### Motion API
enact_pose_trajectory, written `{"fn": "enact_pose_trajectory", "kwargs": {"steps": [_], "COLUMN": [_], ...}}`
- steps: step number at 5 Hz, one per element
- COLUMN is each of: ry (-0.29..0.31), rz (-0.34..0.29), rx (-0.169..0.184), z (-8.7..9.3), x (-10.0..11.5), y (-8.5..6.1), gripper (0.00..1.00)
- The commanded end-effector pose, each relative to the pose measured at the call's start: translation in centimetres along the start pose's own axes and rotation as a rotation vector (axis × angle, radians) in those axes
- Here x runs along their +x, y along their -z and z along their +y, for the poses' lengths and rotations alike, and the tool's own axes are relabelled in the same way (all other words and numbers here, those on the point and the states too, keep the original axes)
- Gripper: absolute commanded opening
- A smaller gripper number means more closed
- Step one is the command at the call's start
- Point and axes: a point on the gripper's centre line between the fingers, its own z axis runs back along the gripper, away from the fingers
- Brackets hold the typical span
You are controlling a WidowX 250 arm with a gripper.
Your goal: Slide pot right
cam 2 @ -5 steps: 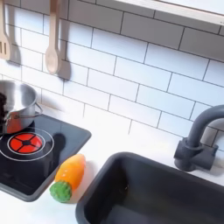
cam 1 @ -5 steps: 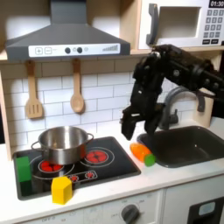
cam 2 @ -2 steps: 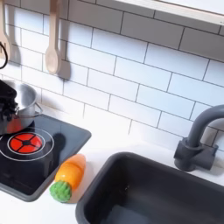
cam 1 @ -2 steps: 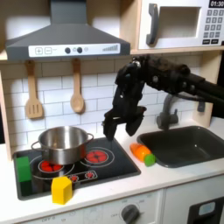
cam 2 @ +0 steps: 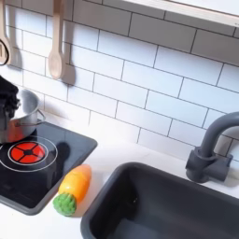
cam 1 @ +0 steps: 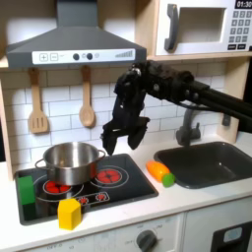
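In the first exterior view the gripper (cam 1: 119, 145) hung open and empty just above the stove (cam 1: 128, 187) — the pot (cam 1: 69, 161) sat on the back-left burner, down toward the first exterior view's left.

Stove: a black cooktop (cam 1: 128, 187) with two red burners, at the first exterior view's left on the white bench (cam 1: 197, 202).
Yellow block: (cam 1: 69, 213) on the stove's near edge.
Green block: (cam 1: 27, 190) upright at the stove's left edge in the first exterior view.
Toy carrot: orange with a green end (cam 2: 73, 189), on the bench between stove and sink in both exterior views.
Sink: a dark basin (cam 1: 212, 162) at the first exterior view's right, with a grey faucet (cam 2: 210, 149) at its far side.
Wall: white tiles, with a wooden spatula (cam 1: 37, 103) and wooden spoon (cam 1: 87, 101) hanging.
Above: a grey range hood (cam 1: 84, 39) and a microwave (cam 1: 207, 27).
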Motion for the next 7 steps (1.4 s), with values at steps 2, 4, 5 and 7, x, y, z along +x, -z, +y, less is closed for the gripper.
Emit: {"fn": "enact_pose_trajectory", "kwargs": {"steps": [2,4,5,7], "ry": [-0.008,-0.020,-0.029,-0.028], "rz": [-0.008,-0.017,-0.030,-0.013], "rx": [-0.009,0.002,0.005,0.020], "z": [0.5,0.9,1.3,1.5], "x": [2.8,4.2,5.1,6.2], "y": [1.4,2.4,2.6,4.3], "gripper": [1.00,1.00,1.00,1.00]}}
